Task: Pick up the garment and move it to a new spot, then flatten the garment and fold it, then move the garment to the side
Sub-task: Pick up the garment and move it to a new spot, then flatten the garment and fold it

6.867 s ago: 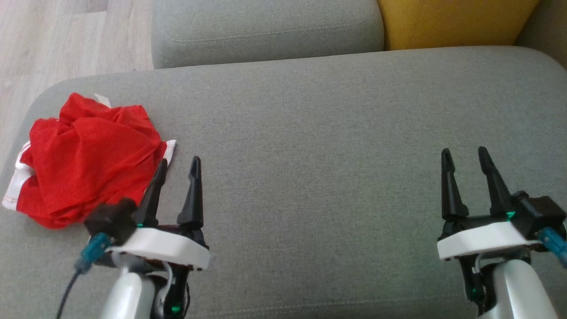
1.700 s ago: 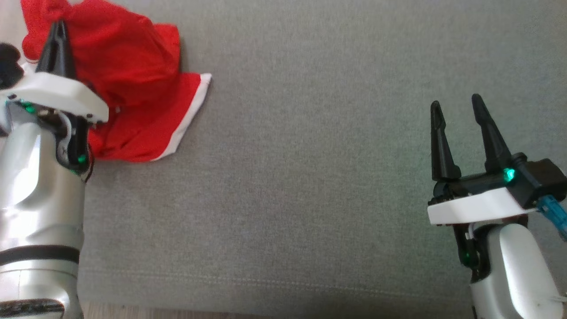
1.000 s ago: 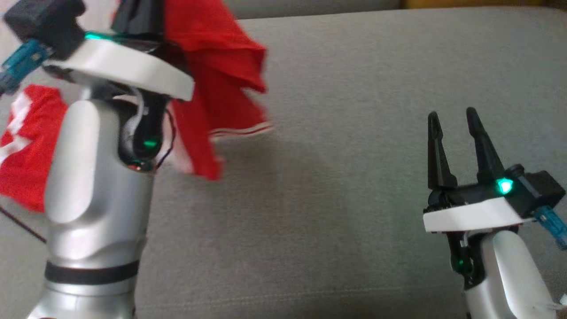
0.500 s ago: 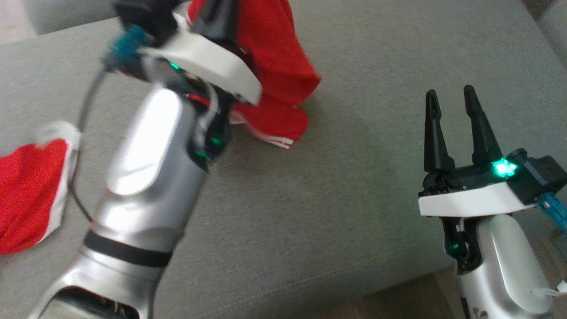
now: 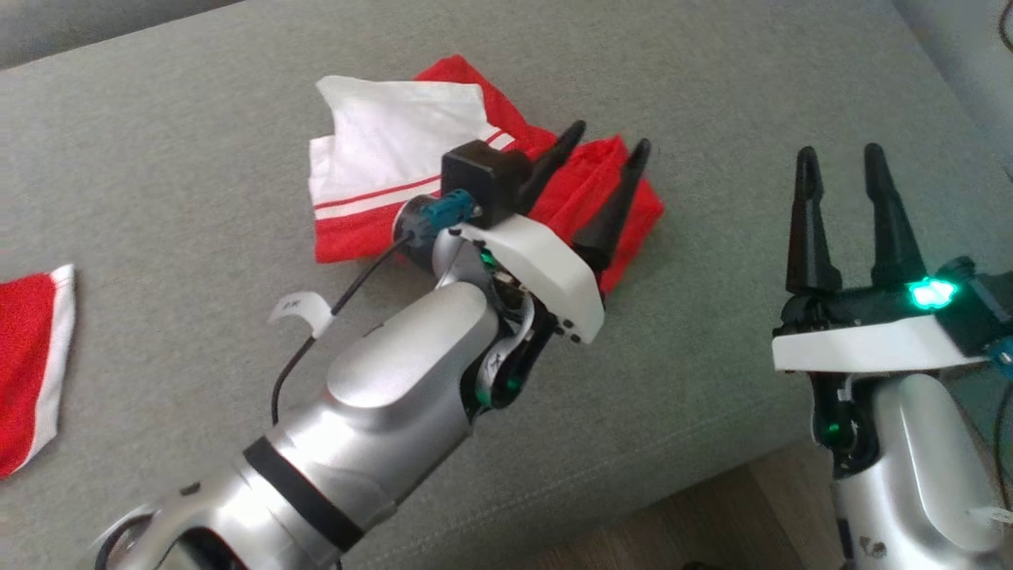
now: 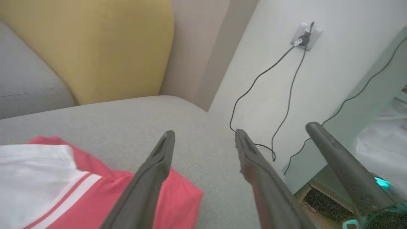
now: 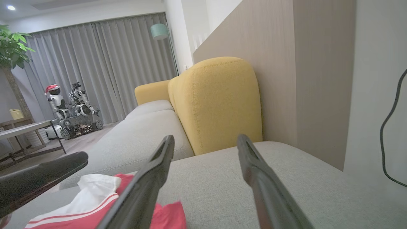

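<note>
I see a wide grey fabric sofa seat (image 5: 198, 158) from the head camera, looking down. The crumpled red garment with white panels and stripes (image 5: 380, 158) lies on the seat a little above the middle of that view, white part towards the left, red part towards the right.

My left claw (image 5: 608, 138) reaches in from the lower left on its silver arm and hangs over the red end of the garment. Its two dark fingers are spread apart. In the left wrist view the claw (image 6: 205, 133) shows bare grey seat between its fingers and nothing pinched, with the garment (image 6: 47, 165) lying under and beside the left-hand finger.

My right claw (image 5: 839, 154) stands at the right of the head view, near the seat's front edge and apart from the garment. Its fingers are spread wide too, and it carries nothing. Its wrist view looks between those fingers (image 7: 205, 138) along the seat to a mustard yellow back cushion (image 7: 219, 101), with the garment (image 7: 95, 194) at the lower left.

A second piece of red cloth with a white edge (image 5: 28, 356) lies at the far left of the seat, well apart from the garment
</note>
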Tool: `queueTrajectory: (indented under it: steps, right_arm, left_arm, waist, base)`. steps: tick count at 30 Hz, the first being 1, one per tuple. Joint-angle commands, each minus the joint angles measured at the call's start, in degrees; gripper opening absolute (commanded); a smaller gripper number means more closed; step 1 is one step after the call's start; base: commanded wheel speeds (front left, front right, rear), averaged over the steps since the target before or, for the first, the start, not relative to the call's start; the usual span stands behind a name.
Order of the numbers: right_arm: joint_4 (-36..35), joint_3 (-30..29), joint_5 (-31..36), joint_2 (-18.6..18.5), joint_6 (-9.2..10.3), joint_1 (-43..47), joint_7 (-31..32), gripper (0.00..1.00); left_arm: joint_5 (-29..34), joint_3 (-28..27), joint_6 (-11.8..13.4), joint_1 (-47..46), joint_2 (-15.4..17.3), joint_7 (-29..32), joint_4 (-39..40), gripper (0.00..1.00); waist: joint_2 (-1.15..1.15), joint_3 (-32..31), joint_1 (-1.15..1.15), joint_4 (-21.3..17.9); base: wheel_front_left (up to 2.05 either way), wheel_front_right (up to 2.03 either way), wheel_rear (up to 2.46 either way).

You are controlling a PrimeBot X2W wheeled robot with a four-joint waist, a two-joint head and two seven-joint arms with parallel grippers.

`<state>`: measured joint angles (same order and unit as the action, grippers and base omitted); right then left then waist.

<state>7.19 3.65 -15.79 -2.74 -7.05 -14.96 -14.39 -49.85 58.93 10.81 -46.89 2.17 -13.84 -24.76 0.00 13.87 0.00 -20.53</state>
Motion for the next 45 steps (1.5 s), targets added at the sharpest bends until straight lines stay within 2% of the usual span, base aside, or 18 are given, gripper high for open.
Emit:
queueTrajectory:
  steps: [1, 5, 8, 13, 18, 21, 24, 31, 35, 40, 45]
  right_arm:
    - [-1.7, 0.8, 0.3, -0.1, -0.44, -1.4, -0.6, 1.0]
    - [-1.6, 0.5, 1.5, -0.1, -0.44, -0.7, -0.6, 1.0]
    - [-1.4, 0.3, 2.9, -0.1, -0.44, 0.0, -0.6, 1.0]
    - [-1.0, -0.4, 5.4, -0.1, -0.44, 2.2, -0.2, 1.0]
    - [-1.0, -1.2, 6.5, -0.1, -0.44, 4.8, 0.5, 1.0]
    - [-1.1, -2.1, 6.3, -0.1, -0.44, 6.6, 0.7, 1.0]
    - [-1.1, -2.8, 6.3, -0.1, -0.44, 8.2, 0.8, 1.0]
    - [-1.3, -2.8, 6.4, -0.1, -0.44, 9.5, 1.5, 1.0]
    - [-1.0, -1.3, 6.7, -0.1, -0.44, 9.3, 2.9, 1.0]
    - [1.6, 2.4, 7.3, -0.1, -0.44, 7.7, 5.6, 1.0]
    - [6.2, 3.2, 7.2, -0.1, -0.44, 4.8, 7.2, 1.0]
  left_arm:
    - [-0.5, -2.0, 0.8, -3.6, 0.7, -1.0, 0.8, 1.0]
    - [2.5, -7.9, 2.0, -3.4, 0.7, -1.1, 0.2, 1.0]
    - [6.7, -13.9, 1.5, -0.9, 2.0, -1.1, 0.8, 1.0]
    - [12.4, -22.4, -0.6, 6.3, 5.4, -1.1, 3.4, 1.0]
    - [17.0, -29.0, -3.3, 17.3, 7.8, -1.2, 8.0, 1.0]
    - [19.1, -32.7, -5.2, 24.5, 7.4, -1.2, 10.8, 1.0]
    - [21.2, -36.3, -6.8, 30.1, 5.6, -1.2, 13.0, 1.0]
    - [24.8, -41.4, -9.9, 34.6, 2.0, -1.2, 15.3, 1.0]
    - [26.0, -42.7, -11.5, 34.7, 1.0, -1.2, 15.6, 1.0]
    - [26.2, -43.1, -12.5, 34.6, 0.8, -1.2, 15.8, 1.0]
    - [24.9, -41.6, -12.1, 34.1, 0.7, -1.2, 16.0, 1.0]
  waist:
    - [0.0, -0.7, 0.0, 1.4]
    - [0.0, -2.0, 0.0, 4.6]
    - [0.0, -3.1, 0.0, 7.6]
    - [0.0, -5.1, 0.0, 12.7]
    - [0.0, -6.8, 0.0, 15.8]
    - [0.0, -7.7, 0.0, 17.2]
    - [0.0, -8.3, 0.0, 18.2]
    - [0.0, -8.7, 0.0, 19.1]
    - [0.0, -8.5, 0.0, 19.3]
    - [0.0, -6.8, 0.0, 19.6]
    - [0.0, -4.7, 0.0, 20.6]
  base:
    - [0.0, 0.0, 0.0]
    - [0.0, 0.0, 0.0]
    - [0.0, 0.0, 0.0]
    - [0.0, 0.0, 0.0]
    - [0.0, 0.0, 0.0]
    - [0.0, 0.0, 0.0]
    - [0.0, 0.0, 0.0]
    - [0.0, 0.0, 0.0]
    - [0.0, 0.0, 0.0]
    - [0.0, 0.0, 0.0]
    - [0.0, 0.0, 0.0]
